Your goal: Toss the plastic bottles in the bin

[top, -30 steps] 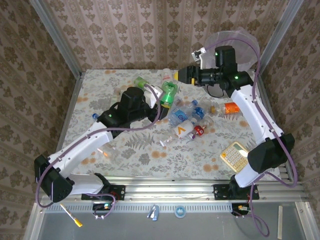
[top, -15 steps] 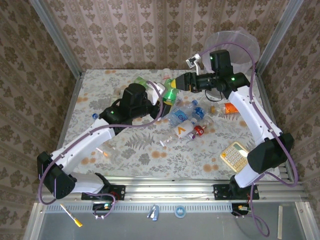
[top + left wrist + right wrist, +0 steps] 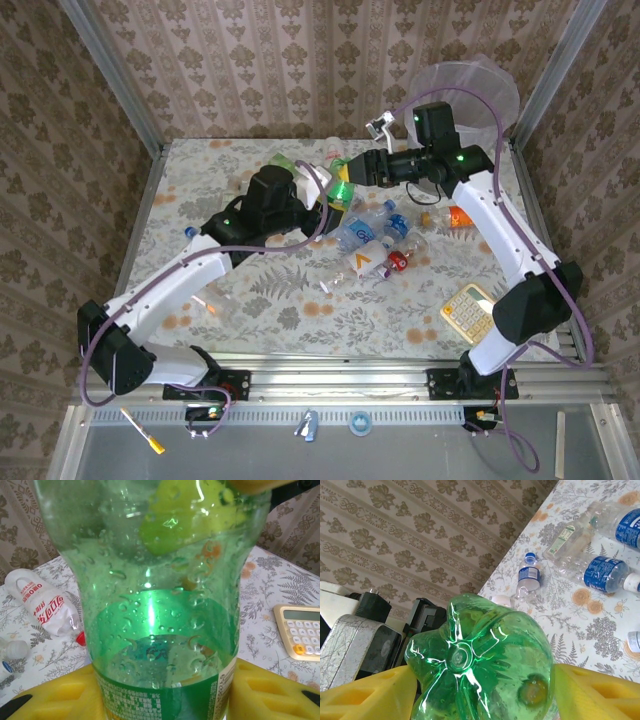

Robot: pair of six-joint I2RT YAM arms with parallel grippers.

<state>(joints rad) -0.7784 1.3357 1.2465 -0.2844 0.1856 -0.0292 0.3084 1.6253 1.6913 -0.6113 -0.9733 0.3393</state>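
Note:
A green plastic bottle [image 3: 341, 190] is held up above the table's far middle, between both arms. My left gripper [image 3: 325, 196] is shut on its labelled lower body [image 3: 155, 605], yellow pads [image 3: 45, 695] pressed on either side. My right gripper [image 3: 351, 171] has come from the right onto the bottle's base [image 3: 475, 660], and its yellow pads [image 3: 590, 690] touch both sides. More plastic bottles [image 3: 375, 240] lie on the cloth just in front, with an orange one [image 3: 462, 215] to the right. The bin [image 3: 470, 95] stands beyond the far right corner.
A beige calculator [image 3: 470, 310] lies near the front right. A white bottle with a red label [image 3: 47, 607] lies just behind the held one. Blue-labelled bottles [image 3: 602, 572] lie on the floral cloth. Patterned walls close in the table at the back and sides.
My right gripper has moved a short way to the green bottle, and its jaws have narrowed round the base. My left gripper has kept hold, shifting the bottle slightly.

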